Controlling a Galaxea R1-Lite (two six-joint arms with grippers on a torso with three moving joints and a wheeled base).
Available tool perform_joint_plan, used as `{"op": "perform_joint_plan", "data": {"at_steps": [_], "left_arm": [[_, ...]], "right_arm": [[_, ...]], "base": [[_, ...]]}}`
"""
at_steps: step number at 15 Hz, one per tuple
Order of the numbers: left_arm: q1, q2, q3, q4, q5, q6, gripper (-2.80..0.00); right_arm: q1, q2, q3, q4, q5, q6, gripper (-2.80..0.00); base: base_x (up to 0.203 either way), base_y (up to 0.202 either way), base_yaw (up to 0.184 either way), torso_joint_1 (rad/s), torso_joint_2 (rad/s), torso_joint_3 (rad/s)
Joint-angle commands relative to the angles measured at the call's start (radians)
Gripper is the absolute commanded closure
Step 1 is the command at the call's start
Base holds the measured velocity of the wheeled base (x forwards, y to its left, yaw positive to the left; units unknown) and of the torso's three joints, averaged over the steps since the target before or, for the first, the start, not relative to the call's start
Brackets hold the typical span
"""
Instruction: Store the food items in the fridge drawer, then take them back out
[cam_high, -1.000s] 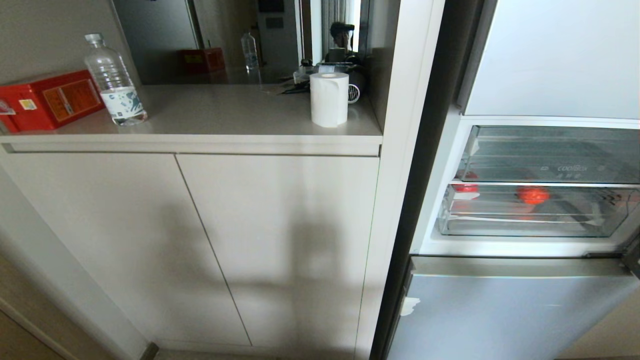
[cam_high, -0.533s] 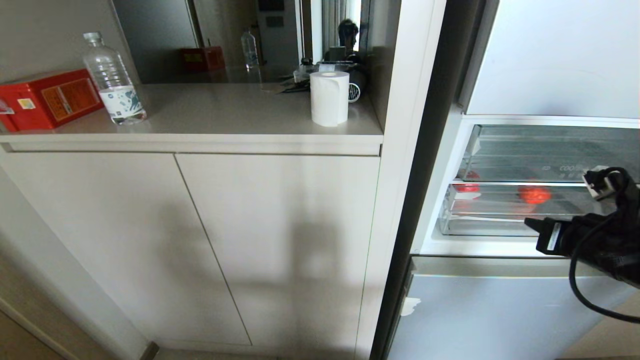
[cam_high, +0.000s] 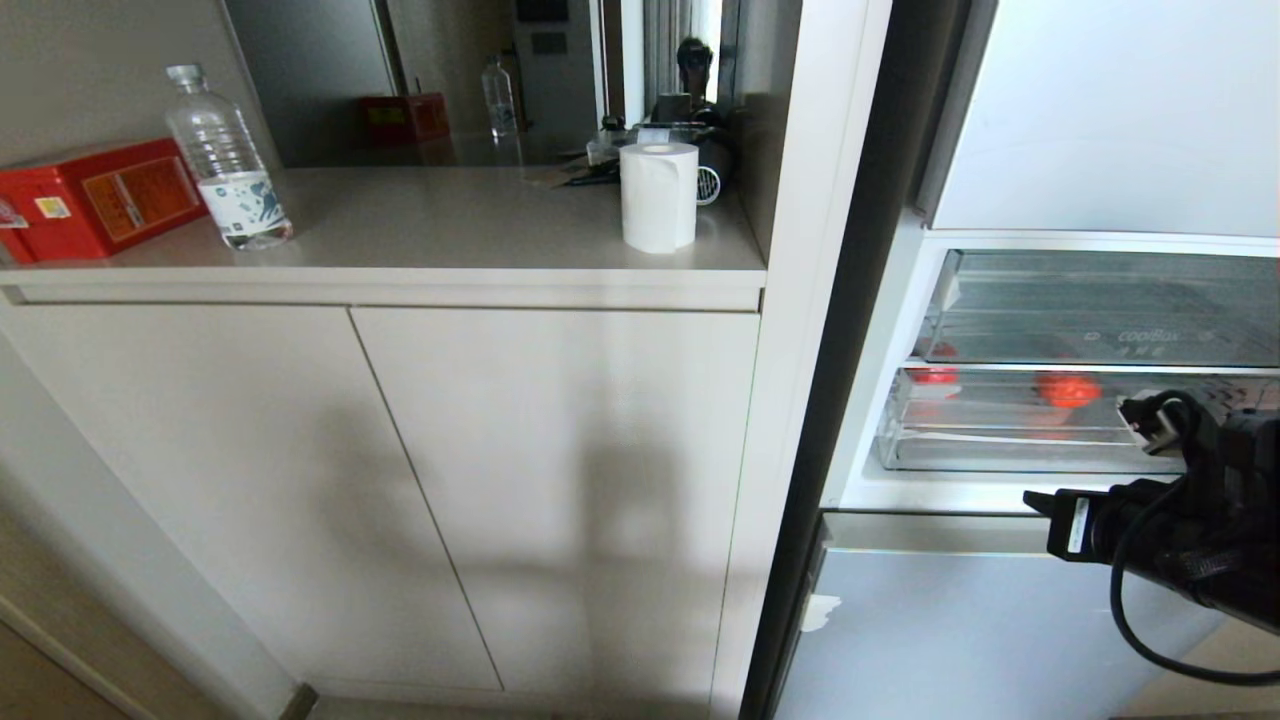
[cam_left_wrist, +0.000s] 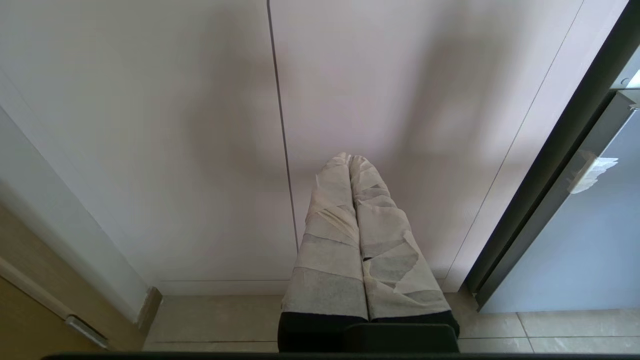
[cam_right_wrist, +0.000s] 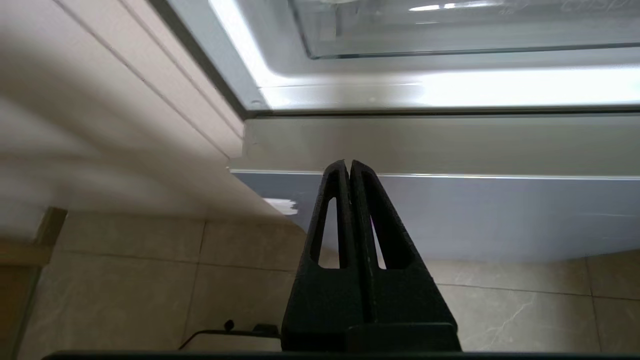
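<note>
The fridge stands open on the right of the head view. Its lower clear fridge drawer holds two red-orange food items, one near the middle and one at the left end. My right arm reaches in from the lower right, just below and in front of that drawer. In the right wrist view the right gripper is shut and empty, its tips level with the top edge of the grey lower door, with the drawer's front above. My left gripper, its fingers wrapped in tape, is shut and empty, facing the cabinet doors.
A clear bin with faint lettering sits above the drawer. The grey lower fridge door is shut. On the counter to the left stand a red box, a water bottle and a paper roll. A mirror behind them reflects a person.
My right arm has come into the head view from the lower right, first in front of the drawer, then lower and slightly left. The food items and the drawer have not moved.
</note>
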Motion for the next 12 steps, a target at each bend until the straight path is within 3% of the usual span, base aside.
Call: {"op": "perform_joint_plan", "data": {"at_steps": [1,6,12], "left_arm": [[0.0,-0.002,0.0,0.0,0.0,0.0,0.0],[0.0,-0.002,0.0,0.0,0.0,0.0,0.0],[0.0,-0.002,0.0,0.0,0.0,0.0,0.0]], "right_arm": [[0.023,0.026,-0.017,-0.015,0.042,0.006,0.0],[0.046,0.136,-0.09,-0.105,0.052,-0.002,0.0],[0.046,0.246,-0.047,-0.34,0.046,0.001,0.0]], "base": [[0.0,0.0,0.0,0.0,0.0,0.0],[0.0,0.0,0.0,0.0,0.0,0.0],[0.0,0.0,0.0,0.0,0.0,0.0]]}}
